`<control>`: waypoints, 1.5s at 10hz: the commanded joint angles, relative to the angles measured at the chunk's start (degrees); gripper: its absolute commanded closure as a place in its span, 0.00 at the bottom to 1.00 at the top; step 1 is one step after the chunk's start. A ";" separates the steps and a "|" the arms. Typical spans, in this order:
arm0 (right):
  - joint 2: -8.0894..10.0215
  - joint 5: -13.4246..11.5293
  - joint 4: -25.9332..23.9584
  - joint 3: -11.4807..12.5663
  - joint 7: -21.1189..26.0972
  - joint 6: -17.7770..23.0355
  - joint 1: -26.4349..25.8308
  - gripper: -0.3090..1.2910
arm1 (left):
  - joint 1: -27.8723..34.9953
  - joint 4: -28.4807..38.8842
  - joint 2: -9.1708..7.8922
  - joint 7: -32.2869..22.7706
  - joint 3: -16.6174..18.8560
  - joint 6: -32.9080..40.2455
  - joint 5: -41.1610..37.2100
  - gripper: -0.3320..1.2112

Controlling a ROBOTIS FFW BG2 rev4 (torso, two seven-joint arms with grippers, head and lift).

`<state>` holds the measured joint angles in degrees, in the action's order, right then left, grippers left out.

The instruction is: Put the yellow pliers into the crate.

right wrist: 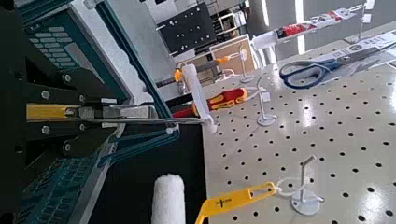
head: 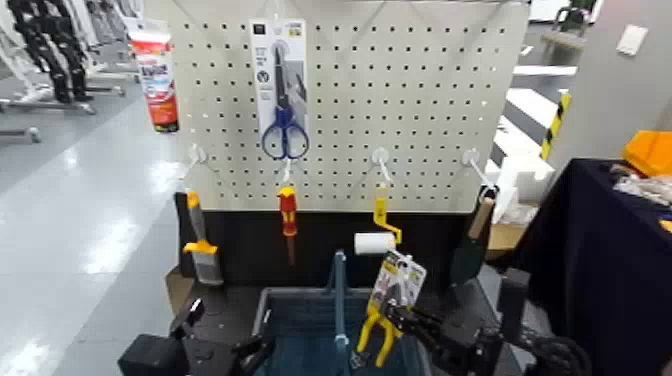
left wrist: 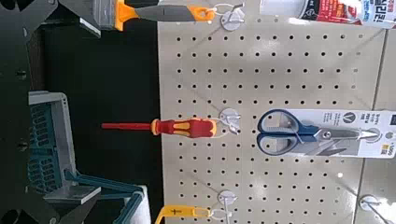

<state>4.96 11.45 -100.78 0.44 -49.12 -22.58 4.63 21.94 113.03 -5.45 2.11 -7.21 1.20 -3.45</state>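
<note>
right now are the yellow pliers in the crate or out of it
Out: held by the right gripper, the yellow pliers hang above the crate, not resting in it.

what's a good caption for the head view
Right gripper holding carded yellow pliers over the blue-grey crate, pegboard tools behind

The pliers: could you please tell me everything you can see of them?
The pliers have curved yellow handles and dark, metal-looking jaws, and are fixed to a printed white-and-yellow card. They tilt, card end up and handles down, with the handle ends apart. The right hand grips them, shut, partly hiding their middle. In the head view they appear over the crate, to the right of its centre handle.
</note>
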 commanded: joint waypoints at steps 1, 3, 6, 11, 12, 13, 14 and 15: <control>0.67 -2.14 2.52 -1.67 -0.01 1.05 -1.64 0.85 | 0.04 0.00 0.00 0.00 0.18 0.11 -0.15 0.30; 1.72 -3.10 5.51 -3.52 -0.01 1.84 -3.58 0.85 | 0.04 0.00 -0.08 0.00 0.26 0.20 -0.24 0.30; 2.25 -3.89 7.35 -4.14 -0.01 2.19 -4.28 0.85 | -0.05 -0.09 -0.08 0.00 0.26 0.29 -0.33 0.30; 2.87 -4.95 9.02 -4.84 -0.10 1.66 -4.90 0.85 | -0.05 -0.09 0.00 0.09 0.26 0.29 -0.33 0.30; 2.87 -4.95 9.02 -4.66 -0.10 1.40 -4.81 0.74 | -0.05 -0.09 0.00 0.09 0.26 0.29 -0.33 0.30; 2.87 -5.04 8.93 -4.49 -0.10 0.43 -4.90 0.48 | -0.05 -0.09 0.00 0.09 0.26 0.29 -0.33 0.30; 2.87 -5.13 8.67 -4.49 -0.10 0.17 -4.81 0.31 | -0.05 -0.09 -0.08 0.18 0.35 0.29 -0.33 0.30; 2.78 -5.13 8.41 -4.14 -0.10 0.25 -4.72 0.23 | 0.04 -0.09 -0.08 0.18 0.26 0.29 -0.33 0.30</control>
<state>7.83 6.35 -92.21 -3.86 -49.17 -22.29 -0.13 21.91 112.94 -5.52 2.28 -6.94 1.49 -3.78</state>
